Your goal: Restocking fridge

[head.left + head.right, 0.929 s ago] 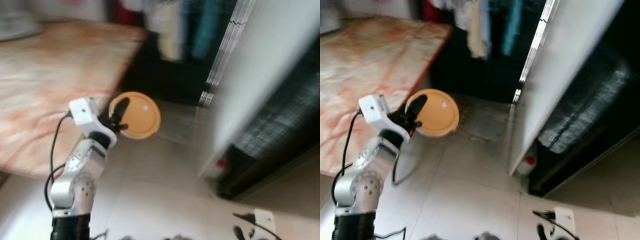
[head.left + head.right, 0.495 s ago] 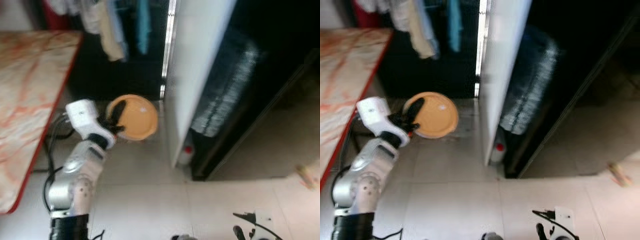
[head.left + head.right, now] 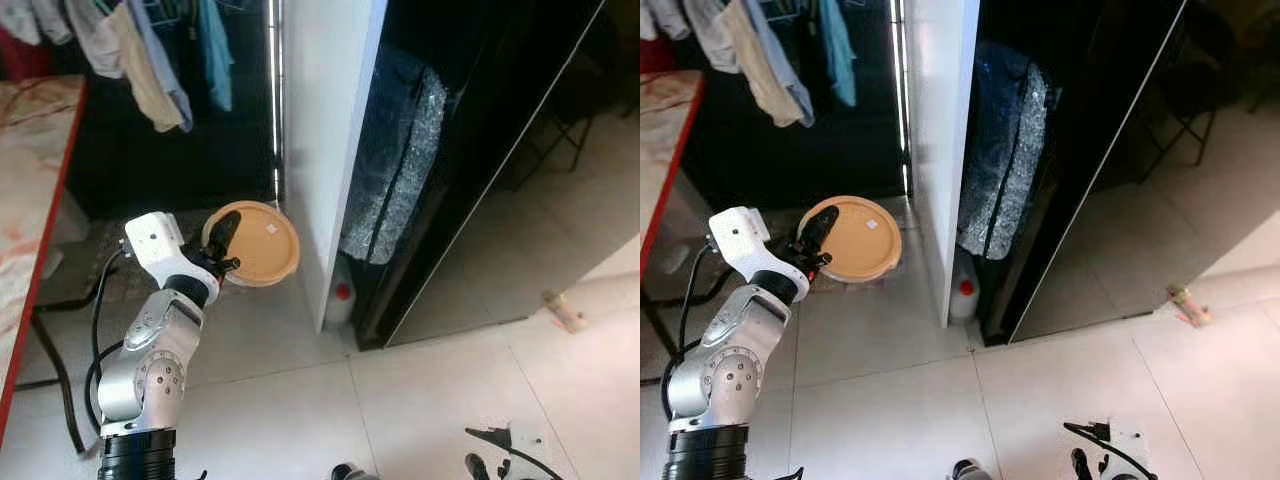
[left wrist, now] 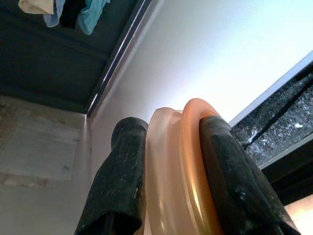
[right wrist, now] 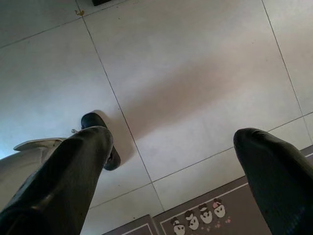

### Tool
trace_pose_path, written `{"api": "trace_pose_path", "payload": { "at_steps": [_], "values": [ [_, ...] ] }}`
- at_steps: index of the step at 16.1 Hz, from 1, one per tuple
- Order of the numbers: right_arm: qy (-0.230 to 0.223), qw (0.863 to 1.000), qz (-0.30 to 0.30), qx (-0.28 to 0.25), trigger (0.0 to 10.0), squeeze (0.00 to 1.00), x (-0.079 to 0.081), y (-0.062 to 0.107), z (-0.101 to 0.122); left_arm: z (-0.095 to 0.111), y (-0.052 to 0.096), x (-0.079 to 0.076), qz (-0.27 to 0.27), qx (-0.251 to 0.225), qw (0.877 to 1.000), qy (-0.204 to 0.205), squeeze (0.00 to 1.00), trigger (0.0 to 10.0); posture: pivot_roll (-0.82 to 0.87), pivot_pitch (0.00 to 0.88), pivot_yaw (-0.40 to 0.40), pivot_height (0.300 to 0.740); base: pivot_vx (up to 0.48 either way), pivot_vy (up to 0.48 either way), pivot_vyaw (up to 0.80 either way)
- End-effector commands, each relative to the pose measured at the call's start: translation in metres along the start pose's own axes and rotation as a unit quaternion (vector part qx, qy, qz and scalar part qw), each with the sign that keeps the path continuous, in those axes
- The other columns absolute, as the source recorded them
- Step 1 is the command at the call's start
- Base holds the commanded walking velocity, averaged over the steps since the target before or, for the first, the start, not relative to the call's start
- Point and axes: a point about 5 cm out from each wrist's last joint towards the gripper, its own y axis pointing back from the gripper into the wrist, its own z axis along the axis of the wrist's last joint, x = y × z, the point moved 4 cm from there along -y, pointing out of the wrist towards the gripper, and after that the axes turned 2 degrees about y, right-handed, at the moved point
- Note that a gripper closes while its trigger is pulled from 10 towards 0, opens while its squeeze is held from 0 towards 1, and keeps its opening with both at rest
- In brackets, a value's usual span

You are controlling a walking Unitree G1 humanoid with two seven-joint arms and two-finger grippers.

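My left gripper is shut on a round container with an orange lid, held just above table height with the lid facing me. In the left wrist view the two black fingers clamp the container's pale body and orange rim edge-on. The white wall stands just right of the container, with a dark gap beyond. My right gripper hangs low and open over the tiled floor.
A marble-topped table with a red edge is at the left. Clothes hang at the back. A bottle with a red cap stands at the white wall's foot. A small object lies on the floor at the right.
The camera has swung right: the table slid out to the left and the white wall came into the middle. The left gripper keeps the container in the same hold.
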Motion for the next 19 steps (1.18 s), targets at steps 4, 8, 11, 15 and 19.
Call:
{"api": "trace_pose_path", "payload": {
  "at_steps": [4, 8, 11, 15, 19],
  "values": [
    [-0.003, 1.000, -0.004, 0.008, 10.0, 0.00, -0.003, 0.001, -0.007, -0.008, 0.000, 0.008, 0.013, 0.009, 1.000, 0.003, 0.00, 10.0, -0.16, 0.184, -0.028, 0.740, 0.000, 0.000, -0.17],
    [-0.002, 1.000, -0.002, 0.009, 10.0, 0.00, -0.002, 0.001, -0.007, -0.048, -0.001, 0.049, 0.063, 0.087, 0.994, 0.019, 0.00, 10.0, -0.14, 0.179, -0.030, 0.740, 0.000, 0.000, 0.00],
    [-0.001, 1.000, 0.000, 0.009, 10.0, 0.00, -0.001, 0.001, -0.007, -0.086, 0.006, 0.081, 0.102, 0.151, 0.983, 0.031, 0.00, 10.0, -0.14, 0.177, -0.025, 0.740, 0.000, 0.000, 0.00],
    [-0.005, 1.000, 0.000, 0.008, 10.0, 0.00, 0.001, 0.001, -0.007, -0.124, 0.025, 0.121, 0.185, 0.197, 0.959, 0.086, 0.00, 10.0, -0.15, 0.171, -0.017, 0.740, 0.000, 0.000, 0.00],
    [-0.011, 1.000, -0.001, 0.004, 10.0, 0.00, 0.002, 0.000, -0.006, -0.148, 0.052, 0.151, 0.265, 0.227, 0.933, 0.089, 0.00, 10.0, -0.15, 0.172, -0.014, 0.740, 0.000, 0.000, 0.00]
  ]
}}
